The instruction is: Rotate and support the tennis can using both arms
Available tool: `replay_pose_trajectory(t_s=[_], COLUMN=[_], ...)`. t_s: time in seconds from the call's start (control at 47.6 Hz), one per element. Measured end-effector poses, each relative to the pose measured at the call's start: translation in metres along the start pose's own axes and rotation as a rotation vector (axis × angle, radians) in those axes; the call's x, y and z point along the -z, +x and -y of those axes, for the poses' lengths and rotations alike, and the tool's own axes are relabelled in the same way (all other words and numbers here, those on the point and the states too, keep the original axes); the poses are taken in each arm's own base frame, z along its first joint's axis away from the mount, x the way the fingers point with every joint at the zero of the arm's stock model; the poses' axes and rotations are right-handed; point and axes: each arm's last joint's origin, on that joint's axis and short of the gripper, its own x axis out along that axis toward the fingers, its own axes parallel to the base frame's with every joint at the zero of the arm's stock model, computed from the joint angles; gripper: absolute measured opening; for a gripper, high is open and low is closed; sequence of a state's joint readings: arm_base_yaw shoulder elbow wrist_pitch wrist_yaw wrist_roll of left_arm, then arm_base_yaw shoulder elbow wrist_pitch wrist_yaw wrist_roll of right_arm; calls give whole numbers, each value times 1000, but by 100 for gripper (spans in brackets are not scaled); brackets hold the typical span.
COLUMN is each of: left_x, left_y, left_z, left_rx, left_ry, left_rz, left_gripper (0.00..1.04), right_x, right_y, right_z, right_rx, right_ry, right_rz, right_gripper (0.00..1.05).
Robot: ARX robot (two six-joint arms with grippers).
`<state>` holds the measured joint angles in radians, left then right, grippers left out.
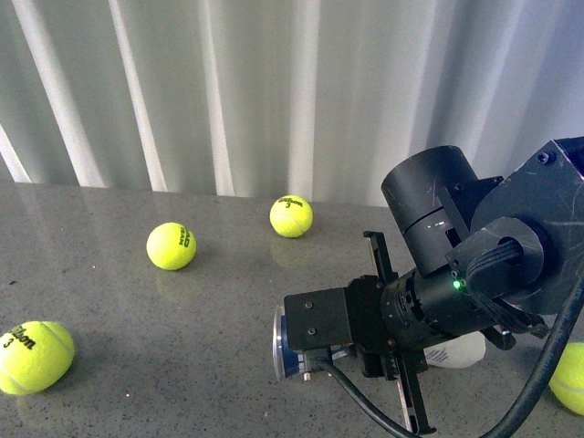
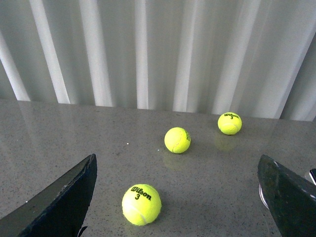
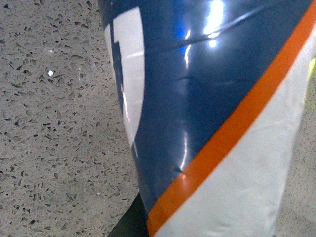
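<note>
While the tennis can (image 1: 281, 343) lay on its side at the lower middle of the front view, clear end facing left and the middle hidden under the right arm (image 1: 511, 246), the task looked barely begun: the tube was flat on the grey surface (image 1: 182, 383), neither turned nor propped. At the far left one tennis ball (image 1: 35, 356) sat by the frame edge. Two more tennis balls (image 1: 171, 245) (image 1: 291, 216) stood further back toward the middle, all well apart from the can.

To do this step well, the free arm would probably need to come in from the left toward that clear end, skirting the nearest ball, and meet the tube squarely so it pivots and does not roll. The plastic looked thin, so a light squeeze seemed wise.

The left arm was out of the front view. In its wrist view the left gripper (image 2: 176, 165) was spread wide and held nothing, its fingers (image 2: 59, 202) in the lower corners. The right arm sloped down from the right of the front view, wrist bent leftward, green light (image 1: 455, 284) lit, with the right gripper (image 1: 394, 333) set across the can. Its wrist view was filled by the navy, orange and white label (image 3: 197, 98), but whether that gripper was clamped I cannot tell
</note>
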<state>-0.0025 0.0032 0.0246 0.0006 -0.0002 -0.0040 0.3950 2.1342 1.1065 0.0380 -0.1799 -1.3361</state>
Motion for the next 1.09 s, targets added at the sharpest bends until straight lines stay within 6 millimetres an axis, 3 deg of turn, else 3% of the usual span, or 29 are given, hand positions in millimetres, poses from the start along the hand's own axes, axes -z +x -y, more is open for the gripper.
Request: replay_pose_trajectory(t_s=[0.063, 0.252, 0.357, 0.588, 0.924, 1.092], left_x=[0, 0, 0, 0, 0, 0], left_y=[0, 0, 0, 0, 0, 0], left_z=[0, 0, 0, 0, 0, 0], left_rx=[0, 0, 0, 0, 0, 0], left_ry=[0, 0, 0, 0, 0, 0], left_rz=[0, 0, 0, 0, 0, 0], left_gripper=[98, 98, 98, 98, 98, 98], right_x=[0, 0, 1, 0, -8, -16], right_y=[0, 1, 2, -5, -32, -64], right_z=[-1, -8, -13, -10, 4, 21], right_rx=[2, -18, -35, -21, 34, 102], right_ry=[8, 55, 81, 108, 190, 327], right_rz=[2, 18, 26, 36, 103, 202], right_gripper=[15, 44, 65, 99, 98, 98])
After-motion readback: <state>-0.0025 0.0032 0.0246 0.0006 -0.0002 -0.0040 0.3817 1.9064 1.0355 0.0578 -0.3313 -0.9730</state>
